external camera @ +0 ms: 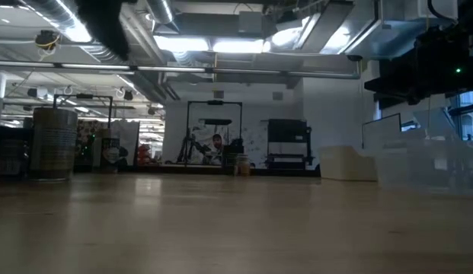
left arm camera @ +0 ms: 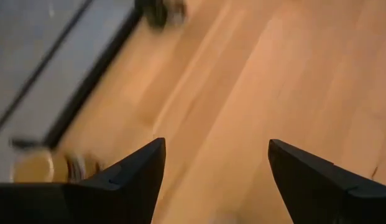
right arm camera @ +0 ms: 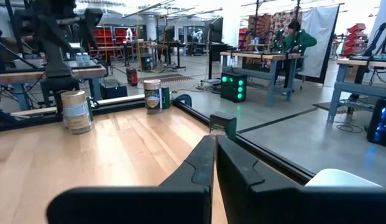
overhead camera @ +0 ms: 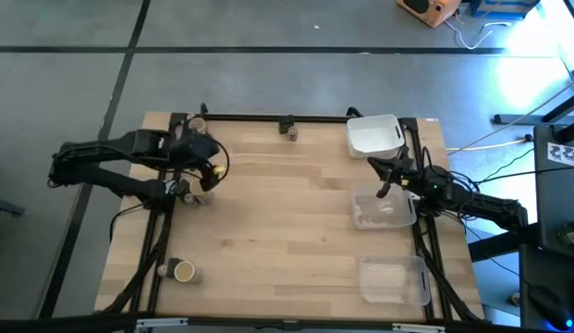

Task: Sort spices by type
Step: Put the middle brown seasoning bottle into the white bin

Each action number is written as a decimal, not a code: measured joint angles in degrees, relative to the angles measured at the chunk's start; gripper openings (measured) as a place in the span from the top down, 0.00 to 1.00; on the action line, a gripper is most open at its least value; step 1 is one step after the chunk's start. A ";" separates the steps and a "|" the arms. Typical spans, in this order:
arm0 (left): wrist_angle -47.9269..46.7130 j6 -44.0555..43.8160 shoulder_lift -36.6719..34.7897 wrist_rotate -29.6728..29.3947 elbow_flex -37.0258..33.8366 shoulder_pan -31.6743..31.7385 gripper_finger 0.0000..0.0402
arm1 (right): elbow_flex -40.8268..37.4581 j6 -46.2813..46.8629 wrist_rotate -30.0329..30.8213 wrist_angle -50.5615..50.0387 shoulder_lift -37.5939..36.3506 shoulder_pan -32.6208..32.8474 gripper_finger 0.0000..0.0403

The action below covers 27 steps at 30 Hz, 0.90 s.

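The spices stand scattered on the wooden table (overhead camera: 287,222). A tan-topped jar (overhead camera: 196,123) is at the far left corner. A dark container (overhead camera: 291,129) stands by the far edge. Another tan-topped jar (overhead camera: 183,271) lies near the left front. Two small jars (overhead camera: 201,194) stand beside my left gripper (overhead camera: 205,180). That gripper (left arm camera: 215,144) is open above bare wood, tilted downward, with a tan-topped jar (left arm camera: 32,167) off to one side. My right gripper (right arm camera: 214,146) is shut and level at the table's right side (overhead camera: 386,185), holding nothing.
A white rectangular tray (overhead camera: 374,136) sits at the far right corner. Two clear plastic trays (overhead camera: 384,208) (overhead camera: 395,279) lie along the right edge. A dark frame (overhead camera: 268,117) borders the table. The middle of the table is bare wood.
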 joint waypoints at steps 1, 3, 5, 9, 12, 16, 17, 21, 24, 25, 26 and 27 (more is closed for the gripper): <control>-1.52 -2.99 0.30 -0.02 -0.23 -0.22 0.33 | 0.01 0.00 0.00 0.01 0.00 0.01 0.95; -3.68 -8.22 0.89 0.05 -0.90 -1.06 0.33 | 0.01 -0.01 0.00 0.05 0.00 -0.01 0.95; -6.12 -10.75 1.31 0.24 -1.91 -2.08 0.33 | 0.00 -0.04 0.00 0.07 0.00 -0.01 0.95; -8.71 -12.42 1.41 0.40 -4.24 -3.26 0.33 | 0.00 -0.10 0.00 0.10 0.00 -0.01 0.95; -8.47 -13.85 1.42 0.56 -5.71 -3.47 0.33 | 0.01 -0.11 0.00 0.07 0.00 0.00 0.95; -8.29 -13.54 1.42 3.16 -8.12 -3.47 0.33 | 0.00 -0.17 0.00 -0.23 0.00 0.01 0.95; -8.28 -12.72 1.42 4.38 -8.77 -3.47 0.33 | 0.00 -0.26 -0.02 -0.30 0.00 0.01 0.95; -8.16 -9.34 1.42 7.99 -11.21 -3.47 0.33 | 0.02 -1.41 -0.02 -0.41 0.00 -0.01 0.95; -8.24 -9.21 1.42 8.32 -12.28 -3.47 0.33 | 0.02 -1.64 0.00 -0.43 0.00 -0.01 0.95; -8.23 -9.23 1.42 8.31 -12.49 -3.47 0.33 | 0.02 -1.71 0.03 -0.45 0.00 0.00 0.95; -8.28 -9.41 1.42 8.35 -12.72 -3.47 0.33 | 0.02 -1.70 0.08 -0.47 0.00 0.01 0.95; -8.37 -9.44 1.42 8.48 -12.91 -3.47 0.33 | 0.02 -1.71 0.09 -0.49 0.00 0.01 0.95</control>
